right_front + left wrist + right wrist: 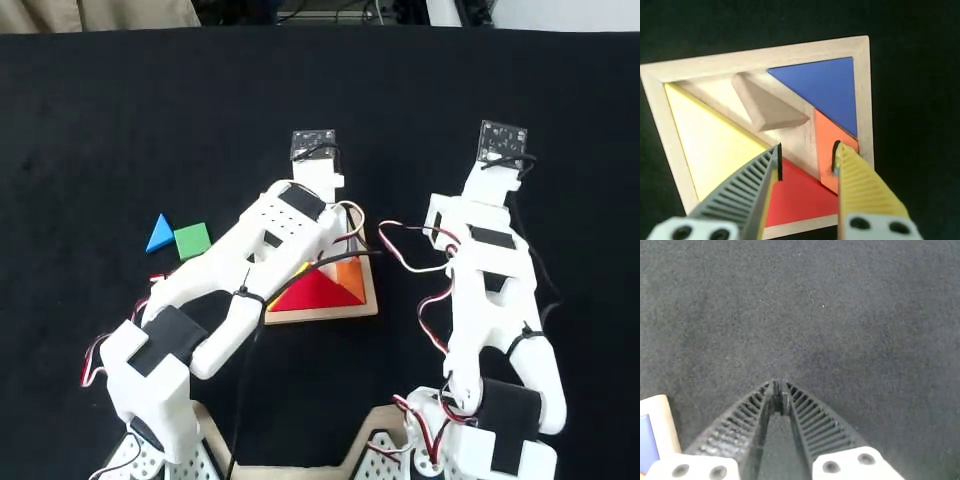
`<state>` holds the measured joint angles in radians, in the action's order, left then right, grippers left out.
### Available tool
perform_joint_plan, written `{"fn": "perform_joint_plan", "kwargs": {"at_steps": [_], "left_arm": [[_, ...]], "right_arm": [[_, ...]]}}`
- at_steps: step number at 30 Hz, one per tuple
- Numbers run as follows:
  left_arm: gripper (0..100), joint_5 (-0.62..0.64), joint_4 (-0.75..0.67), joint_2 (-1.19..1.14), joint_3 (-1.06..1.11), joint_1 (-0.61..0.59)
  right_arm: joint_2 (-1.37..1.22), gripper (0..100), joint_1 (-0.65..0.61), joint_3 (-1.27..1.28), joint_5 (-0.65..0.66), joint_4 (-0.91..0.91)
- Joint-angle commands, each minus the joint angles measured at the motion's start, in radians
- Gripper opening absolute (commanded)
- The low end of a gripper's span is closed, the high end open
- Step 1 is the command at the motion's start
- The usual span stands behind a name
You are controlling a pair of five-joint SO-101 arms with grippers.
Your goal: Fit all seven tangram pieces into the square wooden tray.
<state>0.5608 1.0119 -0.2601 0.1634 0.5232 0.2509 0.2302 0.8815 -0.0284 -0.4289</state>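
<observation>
Though apart, left jaws over tray (765,56), orange piece (825,140) between them.

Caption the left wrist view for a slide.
Open left gripper over square wooden tray holding yellow triangle, red triangle, blue triangle, orange piece, plain wooden piece.

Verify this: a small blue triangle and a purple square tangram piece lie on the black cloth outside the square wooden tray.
One thing is wrong: the square tangram piece is green, not purple, as the high view shows. The rest stands: it lies beside the small blue triangle on the black cloth, outside the square wooden tray.
</observation>
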Motion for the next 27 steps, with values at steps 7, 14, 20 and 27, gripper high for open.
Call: {"fn": "perform_joint_plan", "kwargs": {"at_steps": [7, 14, 20, 27], "left_arm": [[18, -0.192, 0.112, 0.121, -0.120, -0.111], [18, -0.195, -0.012, -0.005, -0.085, -0.166], [18, -0.209, -0.015, -0.043, -0.085, -0.174], [18, -0.206, -0.075, -0.055, -0.077, -0.101]], "right_arm": [[0.004, 1.1, -0.017, -0.053, 0.000, 0.018], [0.004, 1.1, -0.020, -0.050, 0.000, 0.018], [0.004, 1.1, -0.040, -0.048, 0.032, 0.018], [0.004, 1.1, -0.049, -0.048, 0.040, 0.018]]}}
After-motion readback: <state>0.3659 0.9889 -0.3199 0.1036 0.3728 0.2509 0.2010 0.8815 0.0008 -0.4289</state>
